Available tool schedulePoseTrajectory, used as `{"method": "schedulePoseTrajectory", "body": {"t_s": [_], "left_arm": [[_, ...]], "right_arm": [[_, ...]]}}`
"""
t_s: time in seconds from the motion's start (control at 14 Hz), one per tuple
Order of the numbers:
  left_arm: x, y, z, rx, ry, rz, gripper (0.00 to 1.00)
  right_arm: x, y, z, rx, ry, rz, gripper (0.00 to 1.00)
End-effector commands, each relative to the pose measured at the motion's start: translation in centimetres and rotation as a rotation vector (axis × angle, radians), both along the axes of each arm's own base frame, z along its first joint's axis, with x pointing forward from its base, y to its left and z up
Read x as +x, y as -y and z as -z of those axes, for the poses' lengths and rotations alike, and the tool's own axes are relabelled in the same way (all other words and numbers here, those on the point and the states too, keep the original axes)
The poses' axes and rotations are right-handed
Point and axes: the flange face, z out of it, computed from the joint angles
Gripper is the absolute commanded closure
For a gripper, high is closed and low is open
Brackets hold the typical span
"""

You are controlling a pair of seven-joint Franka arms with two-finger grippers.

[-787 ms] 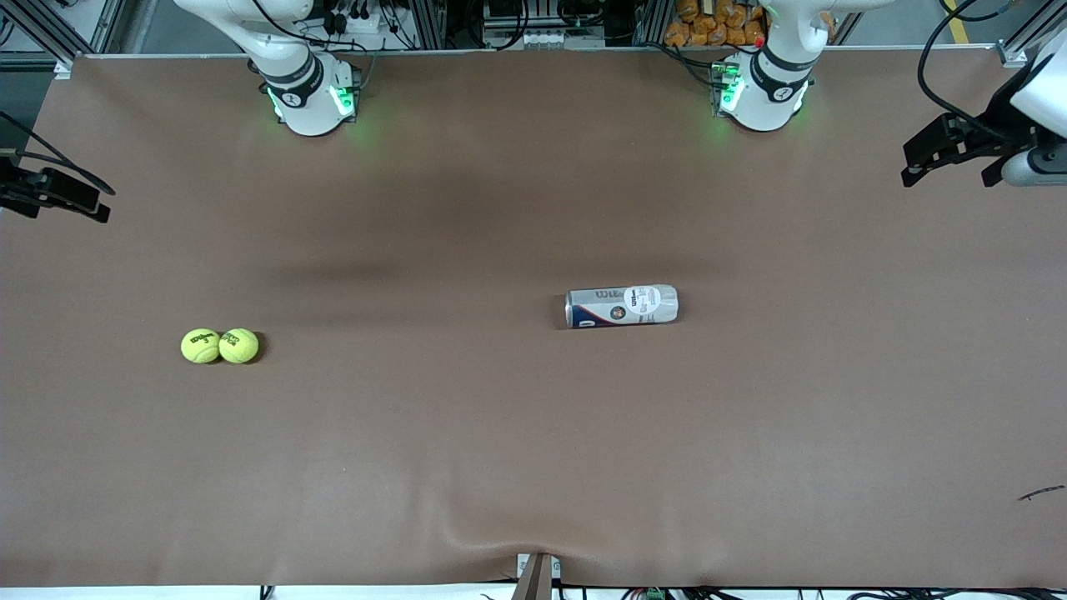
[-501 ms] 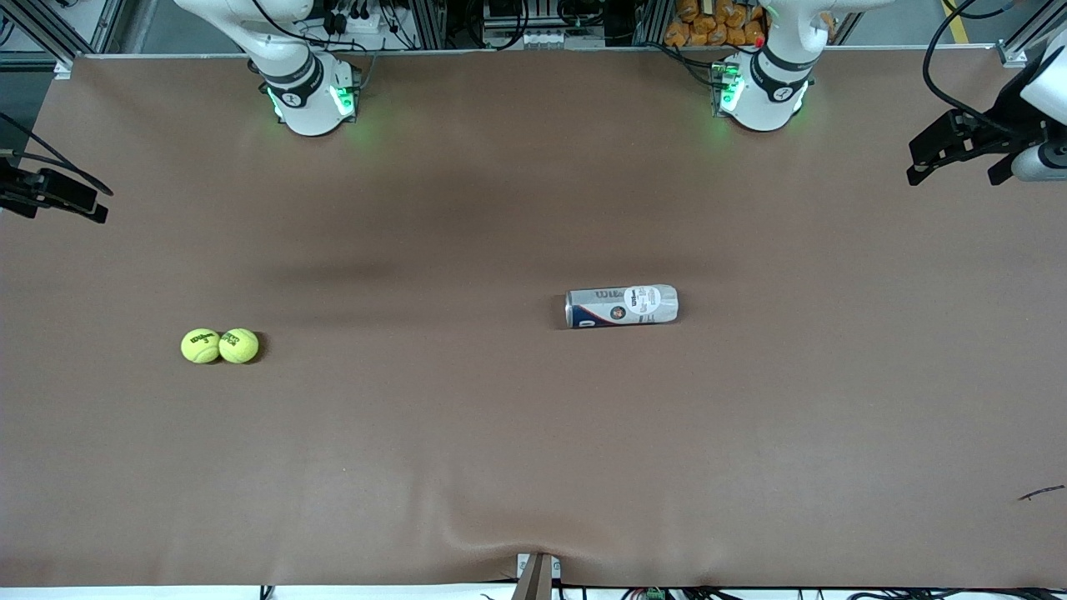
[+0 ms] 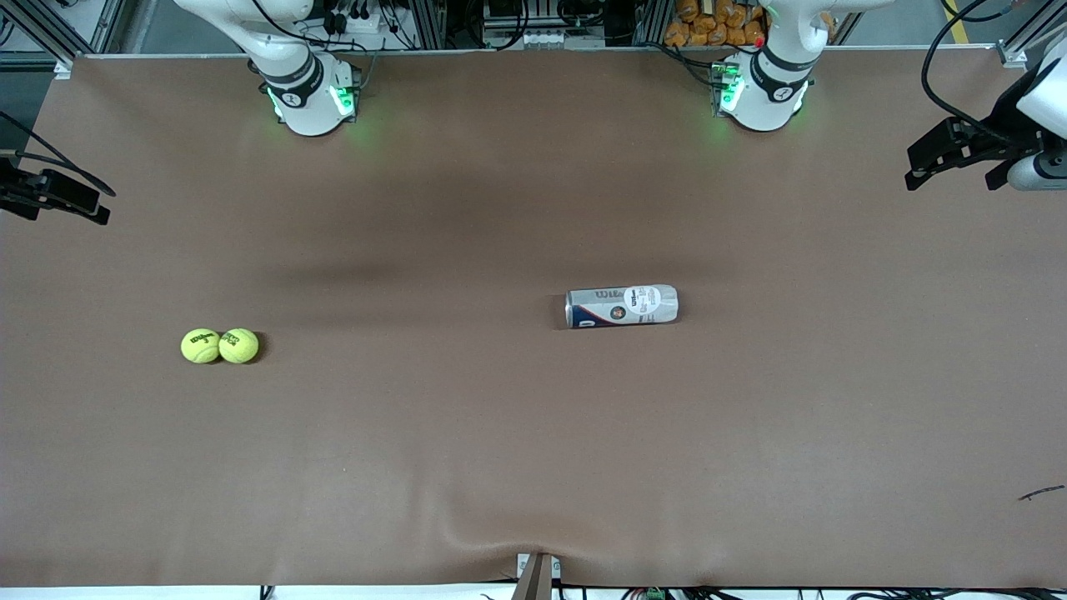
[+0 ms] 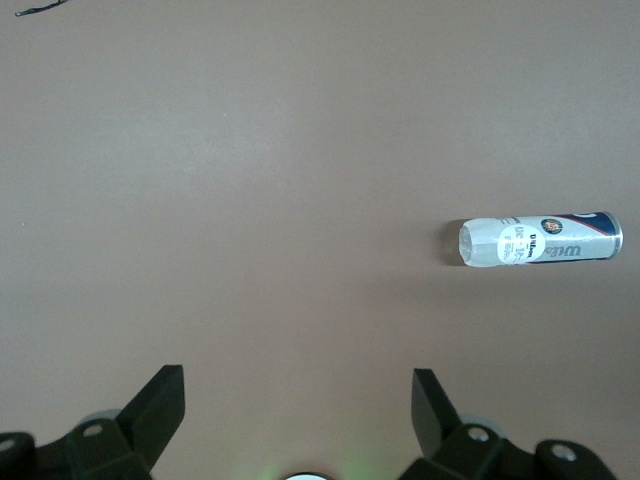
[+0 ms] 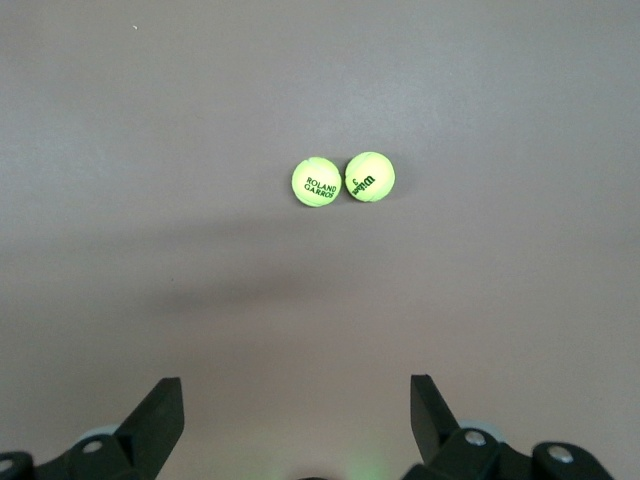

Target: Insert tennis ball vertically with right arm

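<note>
Two yellow-green tennis balls [image 3: 200,346] [image 3: 239,346] lie touching each other on the brown table toward the right arm's end. They also show in the right wrist view [image 5: 317,182] [image 5: 369,176]. A silver and blue ball can [image 3: 622,306] lies on its side near the table's middle and shows in the left wrist view [image 4: 540,241]. My right gripper [image 3: 62,204] [image 5: 298,410] is open and empty, up over the table's edge at its own end, apart from the balls. My left gripper [image 3: 950,171] [image 4: 298,410] is open and empty, up at the table's other end.
The brown table cover [image 3: 500,467] has a wrinkle at the edge nearest the front camera. A small dark scrap [image 3: 1040,493] lies near the corner at the left arm's end. Both arm bases [image 3: 310,96] [image 3: 763,92] stand along the table's edge farthest from the front camera.
My left gripper has shifted slightly up and back down at its end of the table. The balls, the can and the right gripper have not moved.
</note>
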Motion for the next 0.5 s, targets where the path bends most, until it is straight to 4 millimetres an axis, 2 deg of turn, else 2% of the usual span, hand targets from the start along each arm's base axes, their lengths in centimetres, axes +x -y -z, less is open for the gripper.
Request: {"method": "schedulePoseTrajectory", "body": {"t_s": [0.0, 0.07, 0.29, 0.43], "left_arm": [[-0.1, 0.5, 0.1, -0.008, -0.015, 0.022, 0.00], [-0.2, 0.8, 0.6, -0.007, -0.024, 0.026, 0.00], [-0.1, 0.9, -0.1, -0.009, -0.005, 0.028, 0.00], [0.3, 1.7, 0.3, -0.008, -0.001, 0.042, 0.00]], "right_arm": [[-0.1, 0.1, -0.6, -0.003, 0.012, 0.002, 0.00], [0.0, -0.1, -0.5, -0.004, 0.015, -0.001, 0.00], [0.5, 0.0, 0.5, -0.002, 0.002, 0.001, 0.00], [0.6, 0.2, 0.6, -0.002, 0.006, 0.004, 0.00]]}}
